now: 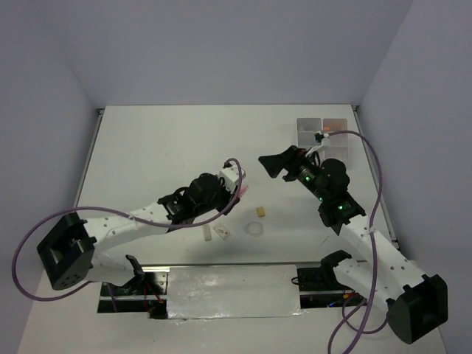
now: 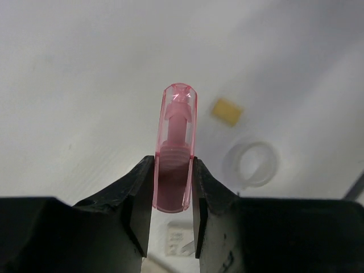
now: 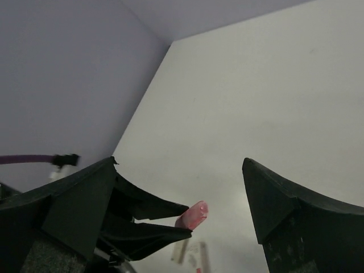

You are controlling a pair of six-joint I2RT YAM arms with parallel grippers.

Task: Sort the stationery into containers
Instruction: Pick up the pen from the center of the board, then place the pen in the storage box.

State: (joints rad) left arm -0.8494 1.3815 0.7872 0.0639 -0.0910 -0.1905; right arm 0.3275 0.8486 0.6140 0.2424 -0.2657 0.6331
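The left claw (image 2: 173,170) pinches the pink marker (image 2: 177,128), likely to pass it to the right claw for the trays (image 1: 322,133) in the tabletop's far right corner, while the right claw (image 1: 273,167) gapes wide, empty.

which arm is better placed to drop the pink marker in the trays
Right: the left gripper holds the pink marker, but the right gripper is open and empty, and it is nearer the trays.

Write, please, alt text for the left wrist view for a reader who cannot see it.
Two black fingers pinch a see-through pink marker, its capped end pointing away. Beyond it on the white table lie a small yellow eraser and a clear tape ring.
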